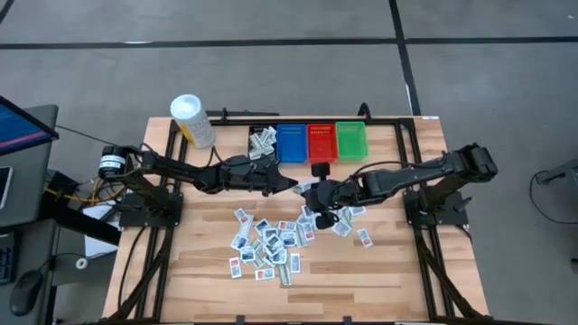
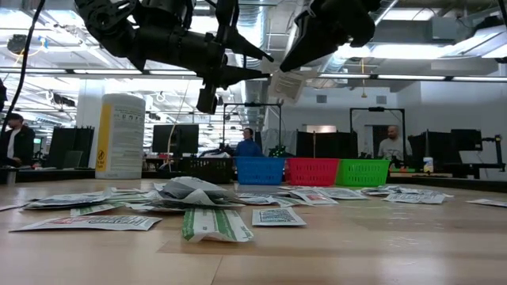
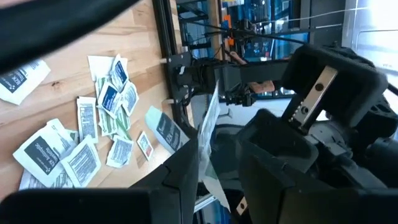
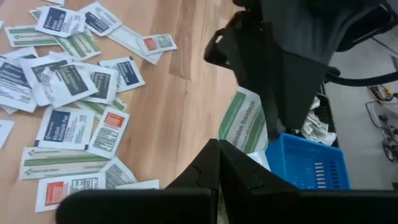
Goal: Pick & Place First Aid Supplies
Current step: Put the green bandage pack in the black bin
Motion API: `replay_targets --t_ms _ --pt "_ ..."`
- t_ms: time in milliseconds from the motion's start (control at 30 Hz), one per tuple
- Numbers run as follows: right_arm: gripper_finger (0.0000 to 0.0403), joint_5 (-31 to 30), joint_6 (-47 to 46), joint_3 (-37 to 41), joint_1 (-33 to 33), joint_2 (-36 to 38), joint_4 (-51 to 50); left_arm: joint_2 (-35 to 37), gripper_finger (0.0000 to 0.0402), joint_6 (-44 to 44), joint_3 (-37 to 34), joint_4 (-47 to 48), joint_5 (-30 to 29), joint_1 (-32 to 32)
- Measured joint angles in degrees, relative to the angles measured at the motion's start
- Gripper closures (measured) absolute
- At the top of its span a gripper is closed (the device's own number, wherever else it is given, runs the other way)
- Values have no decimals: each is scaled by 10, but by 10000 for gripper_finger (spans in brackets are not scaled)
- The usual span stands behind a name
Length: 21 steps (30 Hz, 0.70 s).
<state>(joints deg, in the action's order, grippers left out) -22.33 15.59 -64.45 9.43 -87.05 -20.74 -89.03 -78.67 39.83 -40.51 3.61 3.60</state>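
- Writing: most packet print is too small to read; in the right wrist view 1 packet (image 4: 245, 124) with a green stripe carries green lettering that I cannot make out for certain; the white tub (image 1: 193, 120) has a yellow label (image 2: 102, 136), its text illegible.
- Counts: 4 bins stand in a row at the tabletop's far edge, black (image 1: 263, 142), blue (image 1: 292, 142), red (image 1: 321, 141) and green (image 1: 350, 139) (the black one already holds a few packets); 1 tub stands at the far left corner; the loose first aid packets (image 1: 269, 242) lie in a scatter of a few dozen on the wooden tabletop (image 1: 379, 280), too overlapped for an exact count.
- Left claw (image 1: 291, 183): raised above the tabletop near the middle, in front of the blue bin; its fingers (image 3: 186, 168) are partly apart with a thin pale packet (image 3: 208, 127) standing on edge between them; whether they actually grip it I cannot tell.
- Right claw (image 1: 312, 190): just beside the left claw, also lifted clear of the tabletop; its fingers (image 4: 211, 163) are pressed together, and the green-striped packet sits at their tips, seemingly pinched there; in the low view that packet (image 2: 287, 83) hangs in the air between the 2 claws.
- People: 3 people show far back in the room.
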Motion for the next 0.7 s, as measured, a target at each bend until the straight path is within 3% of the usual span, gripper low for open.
replay_targets --t_ms 700 --pt "403 18 9 -14 -8 0 0 0 294 0 0 2 -6 -17"
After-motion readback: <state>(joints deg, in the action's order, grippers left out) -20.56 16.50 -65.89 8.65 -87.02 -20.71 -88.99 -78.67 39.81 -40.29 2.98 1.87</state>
